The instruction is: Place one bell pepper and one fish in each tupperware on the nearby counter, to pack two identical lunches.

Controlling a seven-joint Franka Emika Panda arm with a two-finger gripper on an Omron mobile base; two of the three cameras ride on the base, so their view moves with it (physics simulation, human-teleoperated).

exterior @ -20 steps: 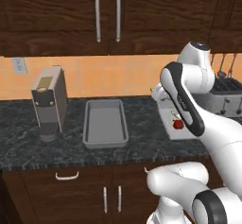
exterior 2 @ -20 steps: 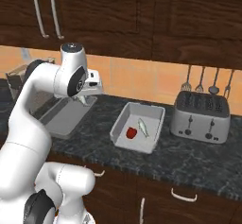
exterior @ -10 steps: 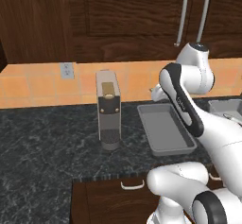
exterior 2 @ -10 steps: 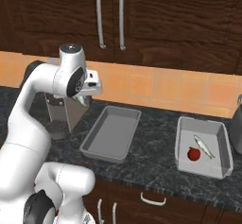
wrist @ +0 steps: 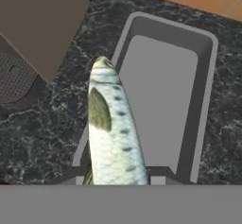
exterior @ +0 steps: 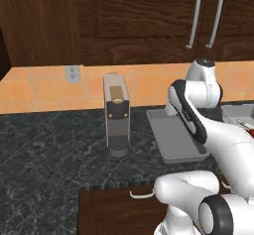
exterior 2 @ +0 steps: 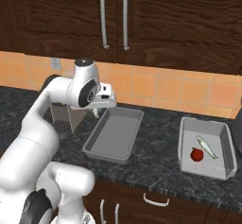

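A: Why is a fish [wrist: 111,128] carried in the claw [exterior 2: 97,110]?

B: One tupperware [exterior 2: 206,147] is seen to be packed already, with a red bell pepper [exterior 2: 196,155] and a second fish [exterior 2: 207,147] lying inside it. The other tupperware [exterior 2: 115,133] is bare, so the held fish is judged to be meant for it. In the hand view the fish is gripped at its tail end, the claw closed on it, its head stretched out over that tray's left rim [wrist: 124,43] with the tray's bare floor just beside.

A: And where is the bare tray set?

B: On the dark speckled surface [exterior: 54,149], just beside the coffee machine [exterior: 116,114], between the machine and the packed tray. It is placed close to the packed one, presumably so that both lunches can be filled from one stand.

A: How many of each thing can be counted?

B: Two tupperwares, two fish, one bell pepper. A second pepper cannot be made out in these views.

A: What is left, then?

B: By this reckoning, the held fish is yet to be released into the bare tray, and a pepper is yet to be added to it.
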